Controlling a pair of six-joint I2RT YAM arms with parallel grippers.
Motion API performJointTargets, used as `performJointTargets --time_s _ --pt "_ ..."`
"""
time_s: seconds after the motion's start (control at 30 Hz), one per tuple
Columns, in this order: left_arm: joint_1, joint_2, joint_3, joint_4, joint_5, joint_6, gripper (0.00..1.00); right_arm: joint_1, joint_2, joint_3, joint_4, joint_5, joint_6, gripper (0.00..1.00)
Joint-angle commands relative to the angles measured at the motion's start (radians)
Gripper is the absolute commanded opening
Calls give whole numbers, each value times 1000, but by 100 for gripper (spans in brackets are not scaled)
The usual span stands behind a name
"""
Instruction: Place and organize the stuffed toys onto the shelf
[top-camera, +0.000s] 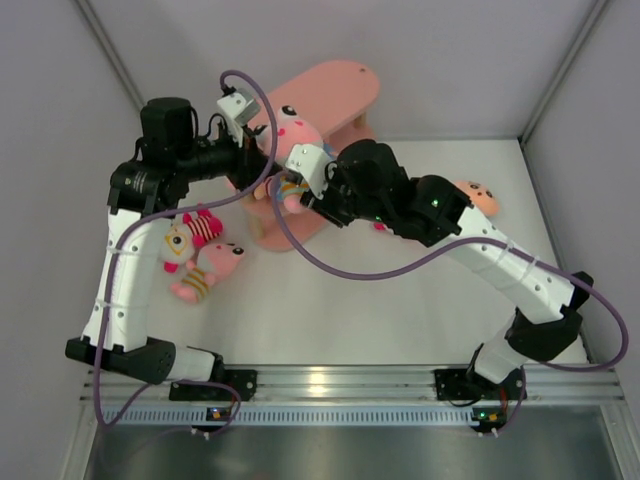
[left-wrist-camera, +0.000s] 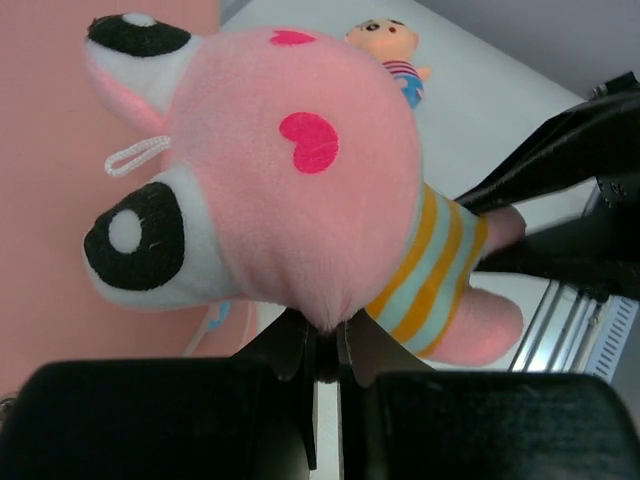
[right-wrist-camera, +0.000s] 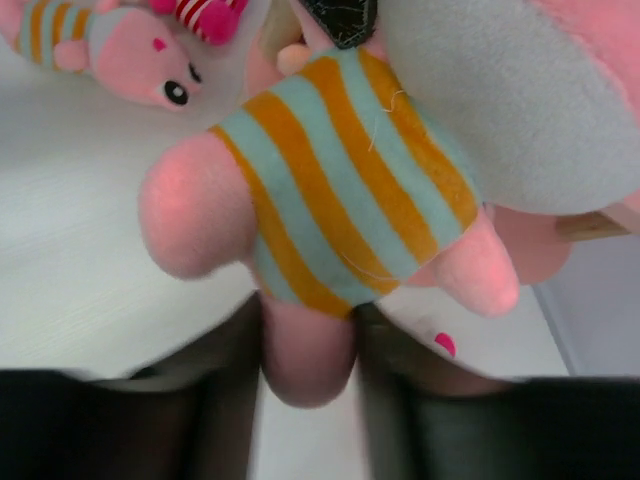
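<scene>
Though fuzzy, round-headed striped plush toy (left-wrist-camera: 290, 180).

shelf (top-camera: 330, 90) base, orange-faced toy (top-camera: 482, 198) partly hidden behind right arm (top-camera: 420, 205)

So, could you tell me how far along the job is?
Done: toys partly visible on the middle board; on the shelf the top board looks bare. In hand: the left gripper and right gripper both hold the big pink toy at the shelf. Left: the red-striped toy and yellow-striped toy by the left arm, and the peach-faced toy behind the right arm, lie on the table.
</scene>
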Motion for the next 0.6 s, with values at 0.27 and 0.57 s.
performJointTargets --time_s 0.27,0.57 --pt "22 84 74 321 -461 -178 0 -163 -183 -84 396 102 164 97" --pt "174 235 151 283 -260 -160 0 -256 -336 -299 410 54 262 98"
